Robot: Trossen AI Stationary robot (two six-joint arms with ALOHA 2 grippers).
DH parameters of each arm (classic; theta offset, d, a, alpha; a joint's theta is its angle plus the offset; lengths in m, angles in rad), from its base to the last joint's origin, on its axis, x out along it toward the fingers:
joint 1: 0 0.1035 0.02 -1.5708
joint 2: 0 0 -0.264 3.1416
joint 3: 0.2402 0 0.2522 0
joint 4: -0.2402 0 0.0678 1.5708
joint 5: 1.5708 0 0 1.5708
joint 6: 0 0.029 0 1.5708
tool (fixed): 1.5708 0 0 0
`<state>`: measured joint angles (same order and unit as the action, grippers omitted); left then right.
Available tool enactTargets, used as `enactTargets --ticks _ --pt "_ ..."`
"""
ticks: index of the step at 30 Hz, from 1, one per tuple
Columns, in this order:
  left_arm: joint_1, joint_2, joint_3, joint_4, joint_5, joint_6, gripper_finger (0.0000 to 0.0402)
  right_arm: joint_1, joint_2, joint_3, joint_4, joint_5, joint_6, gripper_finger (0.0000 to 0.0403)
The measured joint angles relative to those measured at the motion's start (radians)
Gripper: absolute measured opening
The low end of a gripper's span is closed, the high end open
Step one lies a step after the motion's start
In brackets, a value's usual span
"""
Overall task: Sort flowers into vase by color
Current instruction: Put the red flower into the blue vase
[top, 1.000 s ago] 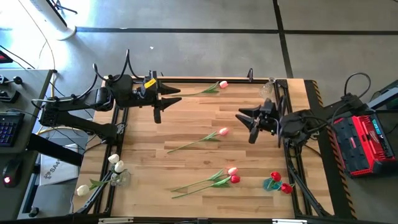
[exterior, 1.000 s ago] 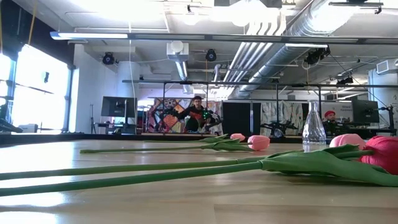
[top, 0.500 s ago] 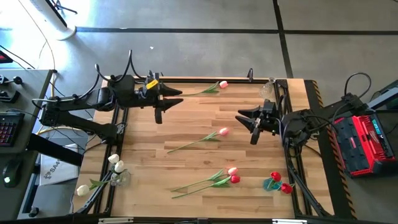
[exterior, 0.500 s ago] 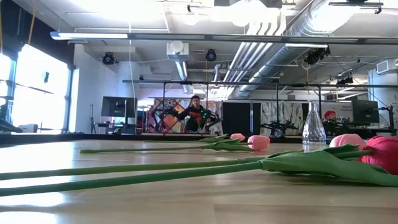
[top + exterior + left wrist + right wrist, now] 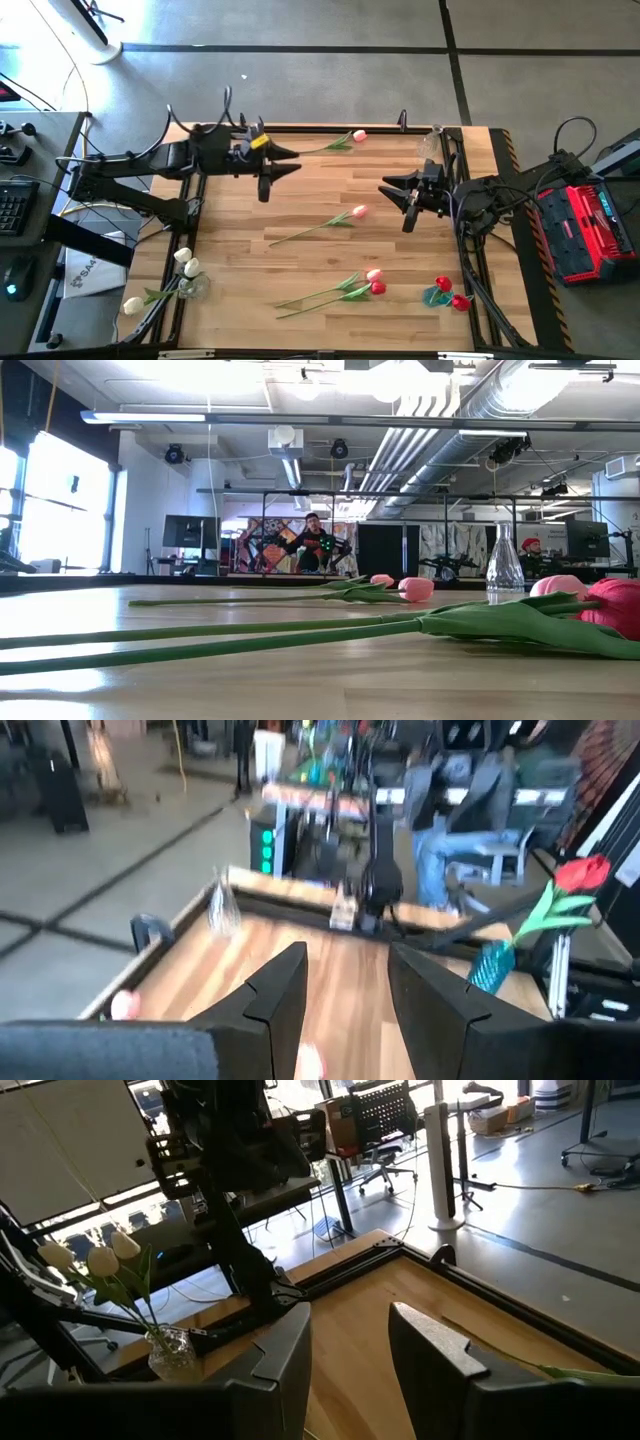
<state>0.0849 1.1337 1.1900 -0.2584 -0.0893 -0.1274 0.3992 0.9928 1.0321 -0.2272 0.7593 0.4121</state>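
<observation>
Flowers (image 5: 330,292) lie loose on the wooden table (image 5: 330,190): two pink-and-red tulips near the front, one pink tulip (image 5: 357,211) mid-table, one at the far edge. Since the earlier frame, the left gripper (image 5: 290,162) has advanced inward over the far-left table, fingers parted and empty. The right gripper (image 5: 393,196), also parted and empty, hovers unchanged at the right side.
</observation>
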Motion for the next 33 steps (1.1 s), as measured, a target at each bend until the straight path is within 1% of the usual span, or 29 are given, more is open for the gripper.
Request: enactTargets --ticks 3,7,10,14,18,25,27,31,33 --pt "0.006 -0.001 0.0 -0.029 -0.008 -0.038 0.0128 0.0 0.0 0.0 0.005 0.0 -0.027 0.0123" --pt "0.031 -0.046 0.0 -0.045 -0.012 -0.068 0.0128 0.0 -0.003 0.0 0.024 0.0 -0.029 0.0123" --pt "0.045 -0.081 0.001 -0.095 -0.015 -0.071 0.0128 0.0 -0.002 0.0 0.023 0.0 -0.029 0.0123" --pt "0.047 -0.083 0.001 -0.172 -0.013 -0.071 0.0128 0.0 -0.005 0.0 0.022 0.0 -0.028 0.0123" --pt "0.026 -0.025 0.001 -0.206 -0.01 -0.075 0.0128 0.0 -0.007 0.0 0.022 0.007 -0.019 0.0123" --pt "-0.037 0.127 0.0 -0.187 0.012 -0.129 0.0128 0.0 -0.016 0.0 -0.022 0.009 0.033 0.0123" --pt "-0.067 0.183 0.0 -0.18 0.032 -0.142 0.0128 0.0 -0.027 0.0 -0.083 0.009 0.073 0.0123" --pt "-0.137 0.29 0.0 -0.145 0.08 -0.172 0.0128 0.0 -0.034 0.001 -0.245 0.015 0.213 0.0123" --pt "-0.173 0.339 0.0 -0.124 0.088 -0.196 0.0128 0.0 -0.032 0.001 -0.317 0.015 0.285 0.0123"
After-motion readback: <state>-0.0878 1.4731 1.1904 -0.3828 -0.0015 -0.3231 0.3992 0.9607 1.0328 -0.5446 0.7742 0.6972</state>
